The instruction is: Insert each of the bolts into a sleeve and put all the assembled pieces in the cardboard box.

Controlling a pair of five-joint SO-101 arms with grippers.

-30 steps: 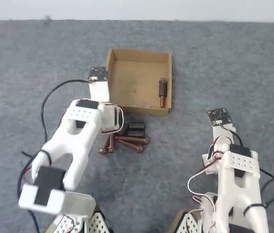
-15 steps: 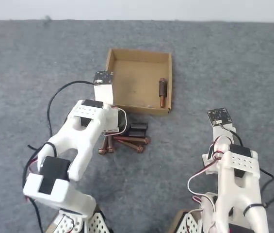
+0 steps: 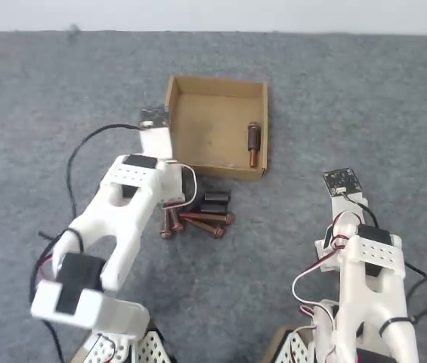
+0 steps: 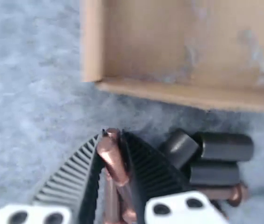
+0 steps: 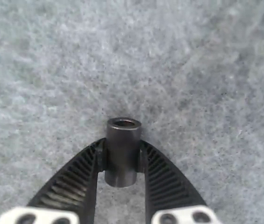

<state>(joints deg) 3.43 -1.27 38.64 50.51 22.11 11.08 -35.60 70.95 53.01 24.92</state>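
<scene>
Beside the cardboard box (image 4: 169,93), left end effector (image 4: 111,138) clamps two bolts (image 4: 115,170) near three loose sleeves (image 4: 225,147); right end effector (image 5: 122,145) grips one sleeve (image 5: 122,135).

Grey carpeted table (image 3: 364,98). Lying on it: open cardboard box (image 3: 211,136) at 12 o'clock from ctr. Copper bolts (image 3: 205,218) + black sleeves (image 3: 213,202) piled just beside box, at its 6 o'clock.

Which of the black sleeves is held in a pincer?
The sleeve clamped in the right pincer, over bare carpet. The other loose sleeves lie on their sides by the cardboard box.
</scene>
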